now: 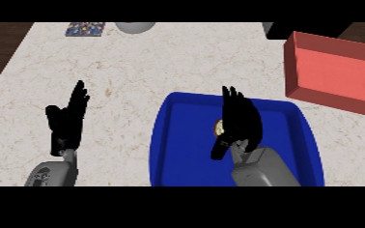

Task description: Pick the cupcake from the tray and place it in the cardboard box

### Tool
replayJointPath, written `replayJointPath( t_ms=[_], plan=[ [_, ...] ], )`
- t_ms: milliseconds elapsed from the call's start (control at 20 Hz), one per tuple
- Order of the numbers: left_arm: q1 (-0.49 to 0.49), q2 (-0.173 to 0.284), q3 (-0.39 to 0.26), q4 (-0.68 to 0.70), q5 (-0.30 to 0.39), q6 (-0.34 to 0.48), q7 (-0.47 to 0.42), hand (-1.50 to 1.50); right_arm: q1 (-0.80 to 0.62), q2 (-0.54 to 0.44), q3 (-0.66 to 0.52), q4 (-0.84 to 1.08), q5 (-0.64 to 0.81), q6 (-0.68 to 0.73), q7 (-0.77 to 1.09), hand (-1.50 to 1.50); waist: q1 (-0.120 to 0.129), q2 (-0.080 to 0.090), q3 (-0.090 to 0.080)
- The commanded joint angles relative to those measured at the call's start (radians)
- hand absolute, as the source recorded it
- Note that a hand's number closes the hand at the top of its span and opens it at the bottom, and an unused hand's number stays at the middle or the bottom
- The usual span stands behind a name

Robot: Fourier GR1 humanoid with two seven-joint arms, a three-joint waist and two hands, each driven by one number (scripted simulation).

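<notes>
The right hand (239, 118) is seen over the blue tray (178, 145), fingers straight and apart, not clamped on anything. The cupcake (219, 127) is mostly hidden behind it, inside the tray. The red box (328, 72) stands just beyond the tray's far right corner. The left hand (66, 121) rests open on the counter (178, 58), left of the tray.

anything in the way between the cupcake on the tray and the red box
Nothing visible does. The cupcake sits in the blue tray, mostly hidden by the right hand over it. Between the tray's far right corner and the red box there is only bare counter. The box's near wall must be cleared.
</notes>
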Motion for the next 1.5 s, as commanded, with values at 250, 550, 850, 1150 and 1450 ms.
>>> replayJointPath(
  t_ms=[250, 550, 850, 1150, 1450],
  plan=[
    [0.034, -0.014, 0.006, -0.029, -0.011, -0.017, 0.001, 0.0, -0.028, 0.011, -0.049, 0.116, 0.017, -0.011, 0.012, -1.5, 0.002, 0.0, 0.0],
    [-0.006, -0.007, 0.033, 0.016, -0.019, -0.031, 0.011, 0.0, -0.05, 0.011, -0.033, 0.183, 0.007, -0.075, 0.0, -1.5, 0.001, 0.001, 0.0],
    [0.026, 0.002, 0.066, 0.008, -0.004, -0.074, -0.04, 0.0, 0.014, 0.011, 0.005, 0.207, 0.02, -0.148, -0.054, -1.5, 0.0, 0.0, 0.0],
    [-0.014, -0.003, 0.045, -0.059, -0.031, -0.046, 0.064, 0.0, -0.057, -0.006, -0.027, 0.217, 0.056, -0.123, -0.179, 1.5, 0.0, 0.0, 0.0],
    [0.075, -0.083, -0.023, -0.092, -0.097, 0.015, 0.012, 0.0, 0.055, -0.081, 0.039, 0.203, 0.116, -0.198, -0.314, 1.5, -0.002, -0.002, 0.001]
  ],
)
